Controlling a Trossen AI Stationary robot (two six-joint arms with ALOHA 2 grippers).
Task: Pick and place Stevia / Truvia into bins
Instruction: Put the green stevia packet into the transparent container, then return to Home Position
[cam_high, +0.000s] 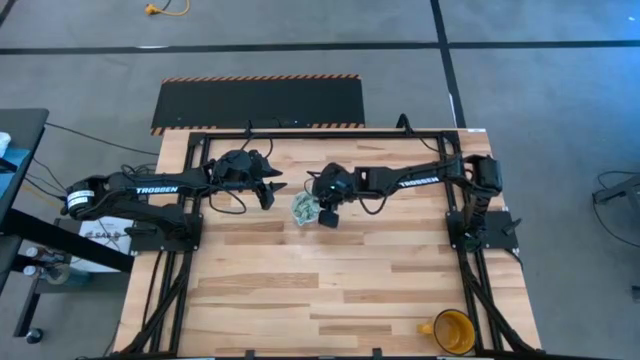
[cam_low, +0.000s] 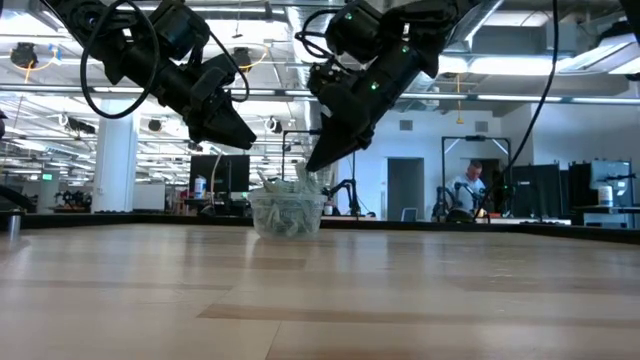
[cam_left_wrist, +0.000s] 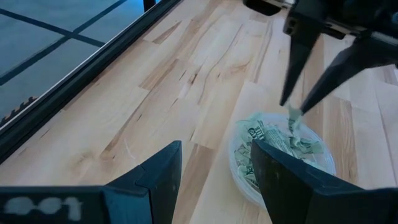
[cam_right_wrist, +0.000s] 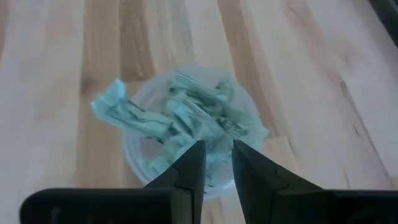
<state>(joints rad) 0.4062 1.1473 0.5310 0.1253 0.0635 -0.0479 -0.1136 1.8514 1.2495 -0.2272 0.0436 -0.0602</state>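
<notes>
A small clear cup (cam_low: 287, 222) stands at the table's middle, heaped with pale green and white Stevia sachets (cam_right_wrist: 186, 118). My right gripper (cam_right_wrist: 218, 149) hangs just above the cup (cam_high: 303, 208), pointing down at a slant, its fingers a narrow gap apart. One sachet (cam_left_wrist: 293, 121) stands on end out of the heap, right under those fingertips (cam_left_wrist: 285, 99). My left gripper (cam_left_wrist: 214, 168) waits open to the cup's left, above the table (cam_high: 272, 192). My right gripper has its fingertips at the top end of the upright sachet (cam_left_wrist: 292, 113), coming from above at a slant. Whether they touch it, I cannot tell. The sachet's lower end sits in the heap inside the cup.
A yellow-orange mug (cam_high: 452, 331) stands at the table's near right corner. Bare wood spreads between the cup and the near edge (cam_high: 320, 300). A black frame rail (cam_high: 330, 133) runs along the far edge. A person (cam_low: 467, 190) is in the room far behind.
</notes>
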